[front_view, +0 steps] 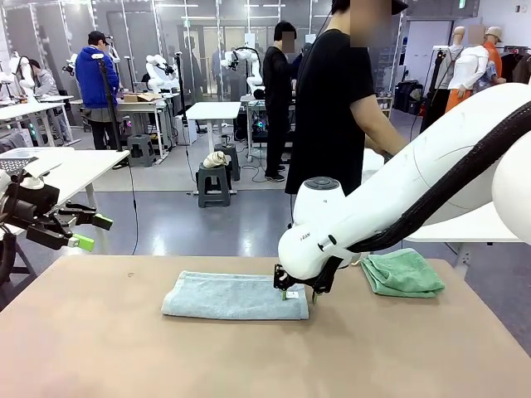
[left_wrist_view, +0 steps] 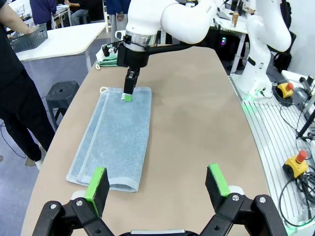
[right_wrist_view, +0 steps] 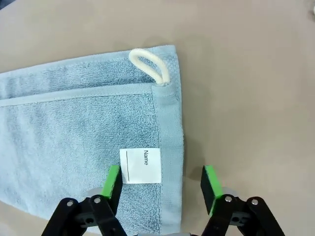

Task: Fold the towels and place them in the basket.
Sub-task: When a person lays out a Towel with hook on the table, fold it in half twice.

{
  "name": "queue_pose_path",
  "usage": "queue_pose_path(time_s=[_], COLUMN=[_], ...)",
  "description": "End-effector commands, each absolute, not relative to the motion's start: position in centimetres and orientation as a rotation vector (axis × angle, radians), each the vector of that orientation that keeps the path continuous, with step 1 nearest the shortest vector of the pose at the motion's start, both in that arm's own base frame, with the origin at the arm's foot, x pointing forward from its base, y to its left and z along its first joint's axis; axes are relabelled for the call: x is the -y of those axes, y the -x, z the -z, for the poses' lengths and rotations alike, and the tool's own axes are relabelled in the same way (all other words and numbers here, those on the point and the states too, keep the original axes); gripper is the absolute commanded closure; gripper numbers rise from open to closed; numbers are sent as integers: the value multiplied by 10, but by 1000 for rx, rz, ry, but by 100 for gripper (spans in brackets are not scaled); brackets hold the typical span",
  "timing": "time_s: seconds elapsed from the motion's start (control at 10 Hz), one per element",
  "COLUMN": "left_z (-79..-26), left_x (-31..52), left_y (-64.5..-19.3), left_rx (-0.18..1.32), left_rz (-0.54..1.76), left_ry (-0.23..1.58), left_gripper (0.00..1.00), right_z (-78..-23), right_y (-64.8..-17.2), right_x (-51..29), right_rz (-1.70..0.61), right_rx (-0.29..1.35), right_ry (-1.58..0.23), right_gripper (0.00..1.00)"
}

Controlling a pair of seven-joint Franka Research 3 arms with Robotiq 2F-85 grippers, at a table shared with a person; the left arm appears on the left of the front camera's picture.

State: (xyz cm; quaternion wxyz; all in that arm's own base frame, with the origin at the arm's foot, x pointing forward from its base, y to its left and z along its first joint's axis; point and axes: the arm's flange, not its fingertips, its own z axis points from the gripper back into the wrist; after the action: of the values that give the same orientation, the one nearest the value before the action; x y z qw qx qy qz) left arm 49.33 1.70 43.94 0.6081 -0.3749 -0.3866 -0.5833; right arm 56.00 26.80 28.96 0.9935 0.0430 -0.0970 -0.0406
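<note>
A pale blue-grey towel (front_view: pixel 232 296) lies folded lengthwise across the middle of the table. My right gripper (front_view: pixel 297 293) is down at its right end. In the right wrist view the right gripper (right_wrist_view: pixel 161 182) stands open astride the towel's hemmed edge (right_wrist_view: pixel 170 147). One finger (right_wrist_view: pixel 113 181) rests on the cloth beside the white name tag (right_wrist_view: pixel 141 165), the other (right_wrist_view: pixel 209 183) over bare table. A mint green towel (front_view: pixel 402 272) lies folded at the far right. My left gripper (front_view: pixel 93 233) hangs open off the table's left side, holding nothing. The dark grey basket (left_wrist_view: pixel 28 38) sits on a white side table.
A person in a black shirt (front_view: pixel 332 108) stands at the far side of the table, near the basket. The brown table (front_view: pixel 124 348) has free room in front of and left of the blue-grey towel. A white hanging loop (right_wrist_view: pixel 147 64) sticks out at the towel's corner.
</note>
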Motion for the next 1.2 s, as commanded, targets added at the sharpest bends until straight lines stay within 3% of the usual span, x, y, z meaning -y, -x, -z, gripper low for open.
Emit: queue_pose_path(time_s=[0.0, 0.1, 0.2, 0.3, 0.4, 0.5, 0.6, 0.7, 1.1], left_z=[-440, -440, -440, -440, -440, -440, -440, -440, -440], left_x=[-17, -17, -17, -17, -17, -17, -17, -17, -17], left_y=[-493, -493, -493, -493, -493, -493, -493, -493, -493], left_rx=[895, 895, 895, 895, 895, 895, 895, 895, 895], left_rz=[1348, 1348, 1348, 1348, 1348, 1348, 1348, 1348, 1348], left_ry=[861, 861, 861, 861, 861, 861, 861, 861, 861], left_gripper=[0, 0, 0, 0, 0, 0, 0, 0, 0], right_z=[-287, -285, -283, -282, -281, -281, -281, -281, -279], right_y=[-564, -564, -564, -564, -564, -564, -564, -564, -565], right_x=[-277, -277, -276, -275, -275, -275, -276, -276, -272], right_rz=[124, 124, 123, 124, 124, 123, 120, 118, 119], right_rx=[214, 210, 204, 198, 195, 192, 190, 188, 183], right_ry=[-51, -50, -54, -55, -54, -52, -49, -47, -29], right_gripper=[25, 59, 45, 79, 64, 99, 84, 100, 100])
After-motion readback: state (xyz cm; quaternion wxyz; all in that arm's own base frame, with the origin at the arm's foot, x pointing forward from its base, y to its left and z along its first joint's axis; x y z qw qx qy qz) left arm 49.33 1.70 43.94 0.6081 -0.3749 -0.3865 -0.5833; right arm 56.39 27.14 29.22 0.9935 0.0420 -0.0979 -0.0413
